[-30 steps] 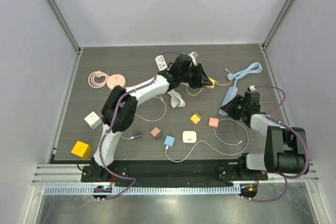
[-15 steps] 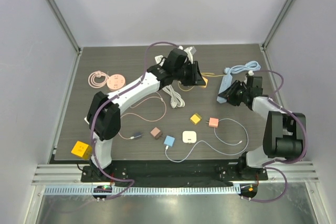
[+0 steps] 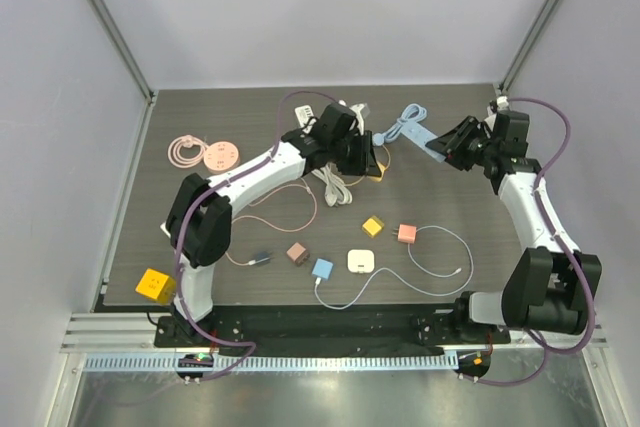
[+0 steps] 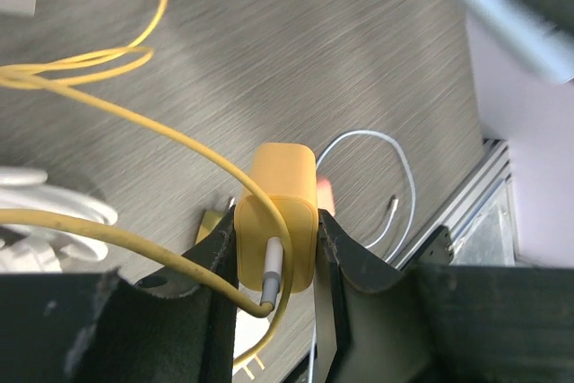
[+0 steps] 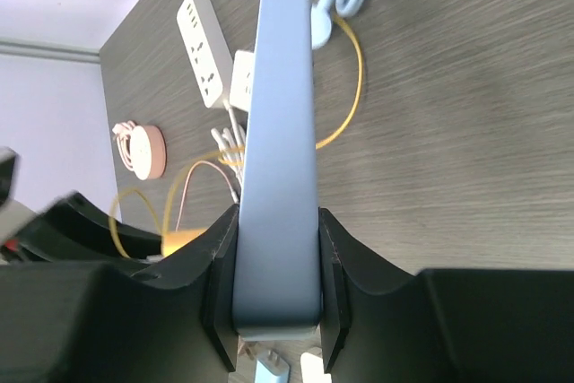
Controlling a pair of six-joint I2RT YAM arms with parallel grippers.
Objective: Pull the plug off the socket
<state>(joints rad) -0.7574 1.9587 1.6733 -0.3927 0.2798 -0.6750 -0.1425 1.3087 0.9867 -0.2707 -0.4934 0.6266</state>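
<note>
Left tool (image 4: pixel 278 253) pinches yellow plug (image 4: pixel 285 204), upper centre of top view; right tool (image 5: pixel 273 284) clamps blue socket strip (image 5: pixel 280 114), upper right, as anchor. Held well apart, so plug looks already out.

pink hub (image 3: pixel 218 155) far left, yellow cube (image 3: pixel 153 284) front-left, brown cube (image 3: pixel 297 252) just beside a blue charger (image 3: pixel 322 268), white charger (image 3: pixel 361 260) next along

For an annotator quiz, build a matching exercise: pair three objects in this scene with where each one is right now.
Objects:
1. yellow charger
2. blue power strip
3. pink round disc

Places:
A. lying free on the left side of the table
B. clamped in the left gripper
C. clamped in the right gripper

Pairs: 1-B, 2-C, 3-A.
</note>
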